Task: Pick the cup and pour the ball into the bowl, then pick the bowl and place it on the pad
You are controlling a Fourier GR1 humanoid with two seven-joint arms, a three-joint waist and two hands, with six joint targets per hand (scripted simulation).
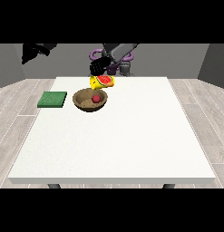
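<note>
Green pad [52,99] flat near the counter's [131,145] left edge. Just beside it, wooden bowl [90,100] with red ball [96,98] inside. Above the bowl's far rim, yellow cup [102,81] tipped over, just below a black hand [98,68] and out of its grip.

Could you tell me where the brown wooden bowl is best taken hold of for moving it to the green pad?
Probably by the rim of the brown wooden bowl: it sits upright and open-topped, with the red ball inside. Come from above on the side away from the green pad, keeping it level.
</note>
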